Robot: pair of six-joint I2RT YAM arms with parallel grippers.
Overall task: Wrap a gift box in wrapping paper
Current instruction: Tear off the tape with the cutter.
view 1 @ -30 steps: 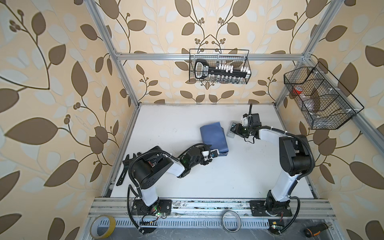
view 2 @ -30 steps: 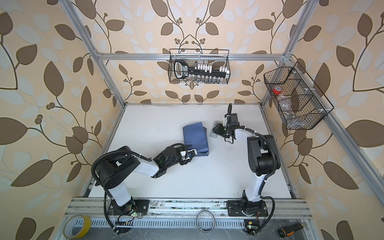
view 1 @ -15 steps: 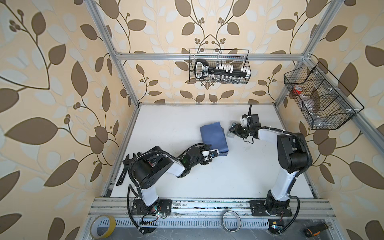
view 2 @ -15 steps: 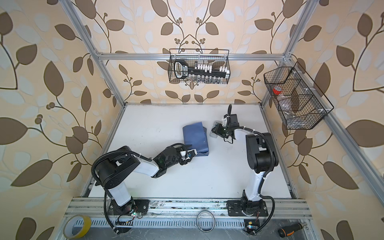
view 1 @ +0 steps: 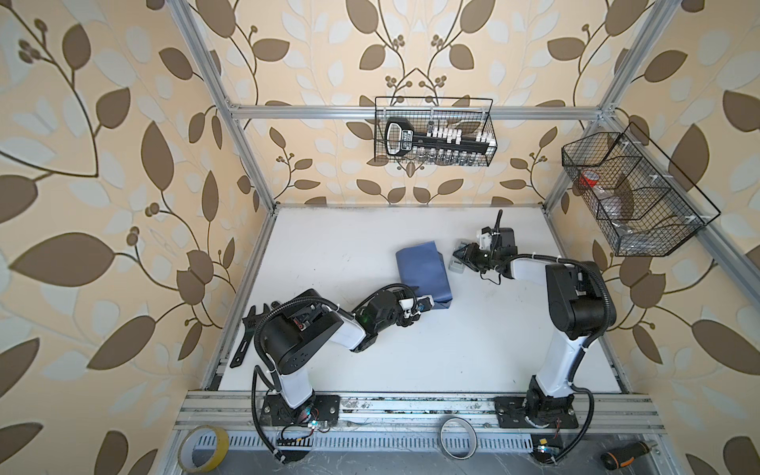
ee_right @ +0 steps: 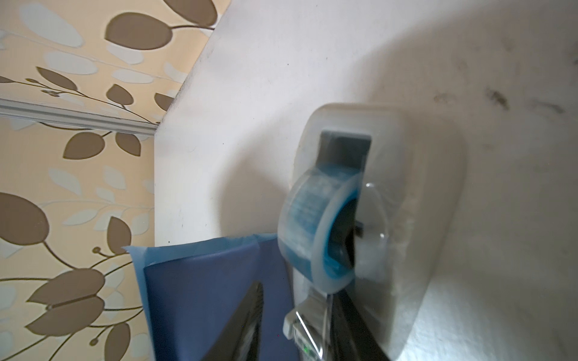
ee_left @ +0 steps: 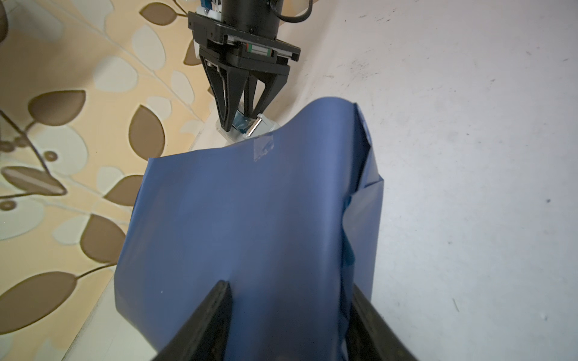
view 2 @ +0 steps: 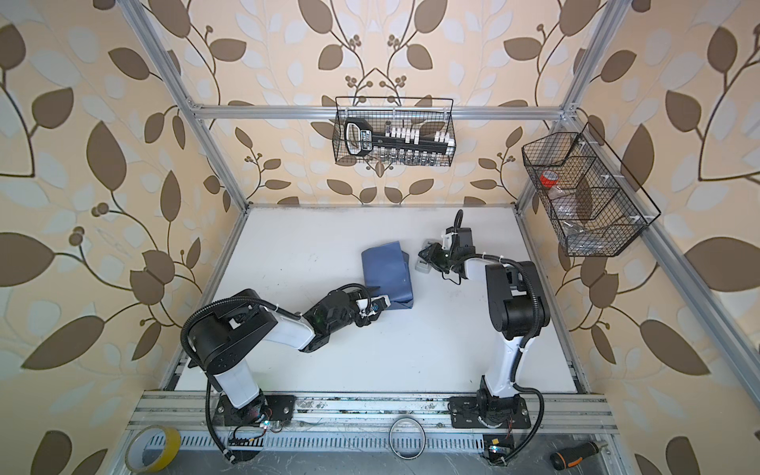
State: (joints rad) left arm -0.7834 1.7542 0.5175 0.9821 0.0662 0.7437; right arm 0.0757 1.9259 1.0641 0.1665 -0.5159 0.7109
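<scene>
**Holding the blue parcel at one end, with the tape dispenser beside the other**

The wrapping paper lies folded into a slate-blue bundle near the middle of the white desk, its long side running away from the arm bases. The gift box is hidden; only paper shows.

The left gripper is at the bundle's near end. In the left wrist view its jaws are clamped on the paper. One finger presses on the top face, with loose paper spreading beyond it. The other finger sits against the creased side fold. A strip of clear tape sits on the far edge of the top face.

The right gripper points down at the grey-white tape dispenser, which stands just beside the bundle's far end. Its jaws are partly apart around the cutter end. One finger is close against the metal cutter and the other is clear of it, over the paper's edge. The blue-cored tape roll is blurred.
</scene>
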